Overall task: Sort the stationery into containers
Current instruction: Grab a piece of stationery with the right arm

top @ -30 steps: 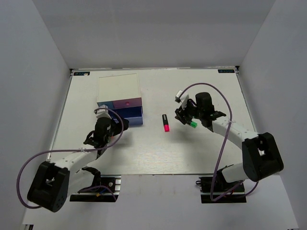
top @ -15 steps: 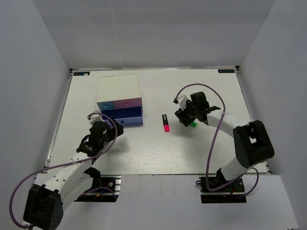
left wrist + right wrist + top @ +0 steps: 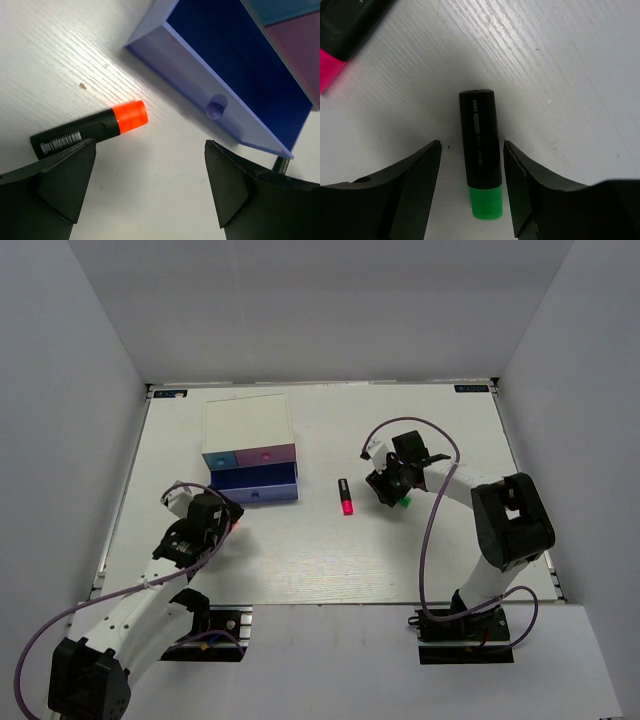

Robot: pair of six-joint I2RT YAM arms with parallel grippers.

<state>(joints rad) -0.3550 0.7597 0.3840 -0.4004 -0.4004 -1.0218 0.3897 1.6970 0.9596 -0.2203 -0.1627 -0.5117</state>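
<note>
- Over on the right half of the tabletop (image 3: 330,560), the right claw (image 3: 470,150) sits low with its jaws spread. The green highlighter (image 3: 480,150) lies between them, cap toward the wrist camera. There's a sliver of gap on each side, so nothing's clamped yet.
- My read is that this is the pick-up step for the green one. Next it just needs to squeeze on the black barrel, lift, and carry it across to the box (image 3: 247,420) at the far left.
- The pink highlighter (image 3: 345,498) lies near, between the right claw and the box and roughly on that carry path. A decent lift should clear it.
- The left claw (image 3: 150,145) is wide open too and holds nothing. The orange highlighter (image 3: 95,131) lies flat on the tabletop, its black end tucked by one finger and its cap pointing toward the purple drawer (image 3: 200,85).
- That drawer is pulled out with its knob (image 3: 216,107) facing the claw, and the part I can see looks empty. The light blue drawer (image 3: 220,457) and pink drawer (image 3: 268,454) above it are closed.
- One snag is that the orange one sits way off-centre in the left claw. I'd guess it needs a sideways shift before closing, or a finger lands on top of it. The drawer's front wall is also near enough to bump.
- I can't spot any erasers in these views.
</note>
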